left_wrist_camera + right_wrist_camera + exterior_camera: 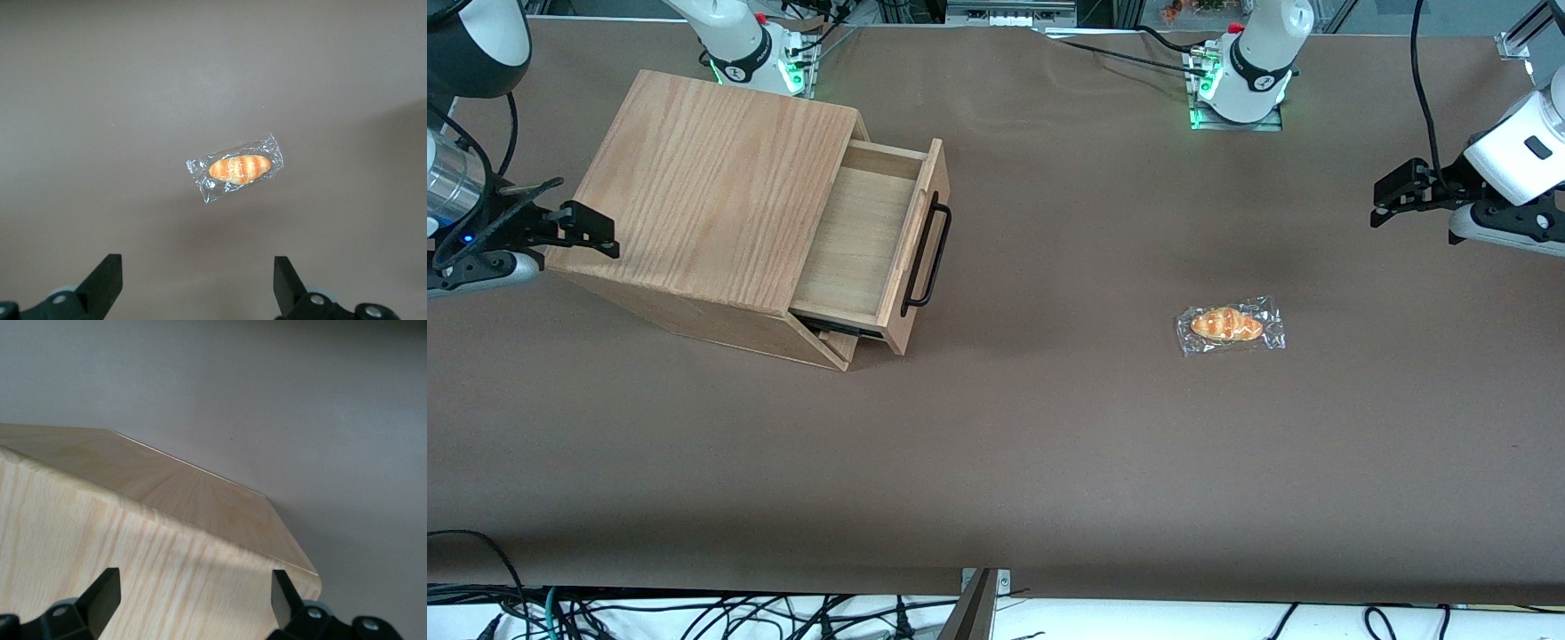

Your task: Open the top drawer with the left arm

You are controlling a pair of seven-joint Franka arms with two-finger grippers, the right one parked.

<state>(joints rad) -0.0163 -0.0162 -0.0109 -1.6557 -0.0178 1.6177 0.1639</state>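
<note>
Your claw [1392, 203] hangs above the table [1049, 427] at the working arm's end, on the left arm [1516, 156]. Its fingers [103, 283] are spread wide and hold nothing.

Under the claw and a little nearer the front camera lies a bun [1227, 324] in a clear wrapper, flat on the cloth and untouched. In the wrist view it [239, 168] shows between the two fingertips, with bare cloth all round it.

The drawer [871, 244] is well apart from your claw, toward the parked arm's end. It stands pulled well out of the cabinet [711, 200], and the part of its light-wood floor you can see holds nothing; the part under the cabinet top is hidden. Its black handle [929, 253] runs along the drawer front, facing your claw, with nothing touching it. A lower drawer [838, 336] sits shut beneath it.
</note>
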